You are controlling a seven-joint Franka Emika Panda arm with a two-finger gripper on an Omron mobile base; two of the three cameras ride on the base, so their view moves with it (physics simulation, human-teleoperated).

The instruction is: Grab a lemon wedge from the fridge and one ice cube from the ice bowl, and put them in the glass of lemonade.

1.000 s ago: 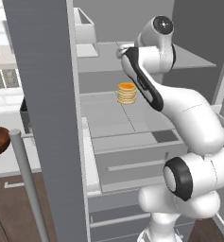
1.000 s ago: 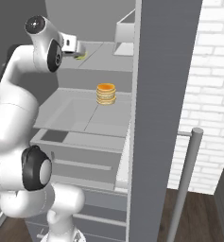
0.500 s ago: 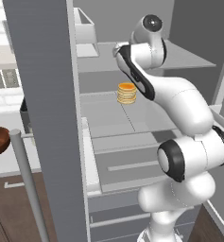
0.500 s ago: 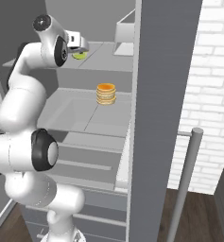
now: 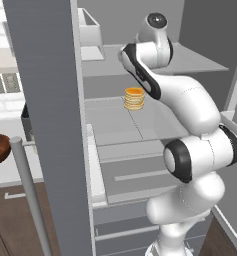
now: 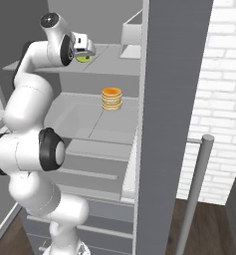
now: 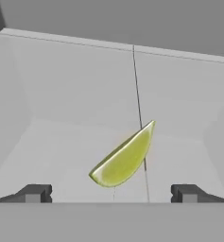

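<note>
The lemon wedge lies on the upper fridge shelf just ahead of the spread, empty jaws, centred between them, its long axis slanting diagonally across their gap

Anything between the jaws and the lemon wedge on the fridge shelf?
Nothing visible. In the hand view the yellow-green lemon wedge lies on bare grey shelf, centred ahead of the open gripper. The stack of orange pancakes sits on the shelf below, out of the path.
</note>
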